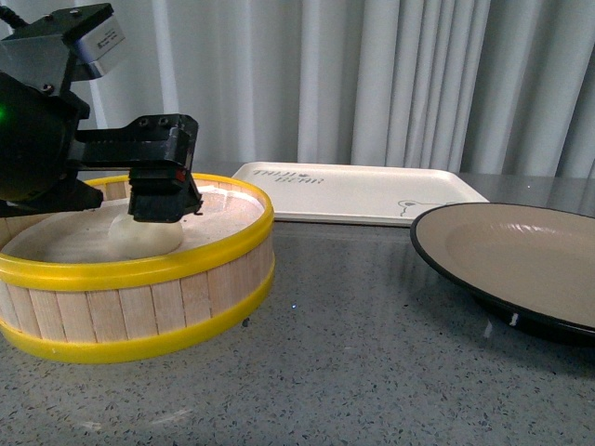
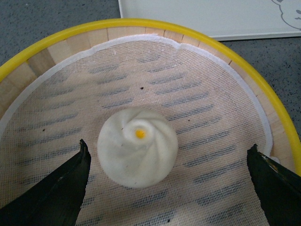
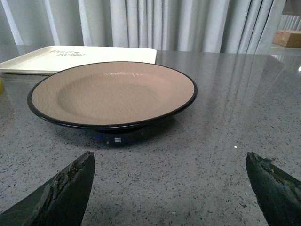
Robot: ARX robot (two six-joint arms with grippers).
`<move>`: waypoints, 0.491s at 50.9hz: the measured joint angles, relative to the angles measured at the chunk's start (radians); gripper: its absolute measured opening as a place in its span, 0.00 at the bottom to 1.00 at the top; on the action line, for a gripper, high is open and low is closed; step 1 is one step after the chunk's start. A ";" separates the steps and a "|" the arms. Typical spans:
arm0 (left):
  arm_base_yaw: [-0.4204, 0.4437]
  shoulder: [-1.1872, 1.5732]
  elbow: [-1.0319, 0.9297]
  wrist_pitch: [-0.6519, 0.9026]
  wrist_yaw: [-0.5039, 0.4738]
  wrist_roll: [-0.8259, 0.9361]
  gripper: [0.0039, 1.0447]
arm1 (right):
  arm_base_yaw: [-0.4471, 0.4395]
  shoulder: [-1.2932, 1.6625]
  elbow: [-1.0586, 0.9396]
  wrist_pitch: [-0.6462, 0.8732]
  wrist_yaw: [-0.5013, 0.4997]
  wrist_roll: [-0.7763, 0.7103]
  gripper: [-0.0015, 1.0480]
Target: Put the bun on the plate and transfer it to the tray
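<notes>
Left wrist view alone shows bun (image 2: 137, 147) pleats.

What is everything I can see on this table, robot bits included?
bun: one, white with a yellow dot, inside the steamer basket.
steamer basket: one, wood with yellow rims, left on the table.
plate: one, tan with a black rim, empty, right.
tray: one, cream-white, behind both.
table: one, speckled grey.
curtain: one, pale grey, at the back.
left fingers: two, black, open, either side of the bun.
right fingers: two, black, open, facing the plate.
</notes>
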State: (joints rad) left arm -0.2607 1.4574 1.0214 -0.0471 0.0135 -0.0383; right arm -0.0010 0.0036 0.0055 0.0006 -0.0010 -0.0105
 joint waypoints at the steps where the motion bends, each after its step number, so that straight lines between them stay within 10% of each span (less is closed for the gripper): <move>1: -0.004 0.004 0.002 0.006 -0.005 0.006 0.94 | 0.000 0.000 0.000 0.000 0.000 0.000 0.92; 25: -0.021 0.077 0.032 0.046 -0.052 0.056 0.94 | 0.000 0.000 0.000 0.000 0.000 0.000 0.92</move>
State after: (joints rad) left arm -0.2821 1.5349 1.0534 -0.0010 -0.0383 0.0181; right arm -0.0010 0.0036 0.0055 0.0006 -0.0010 -0.0105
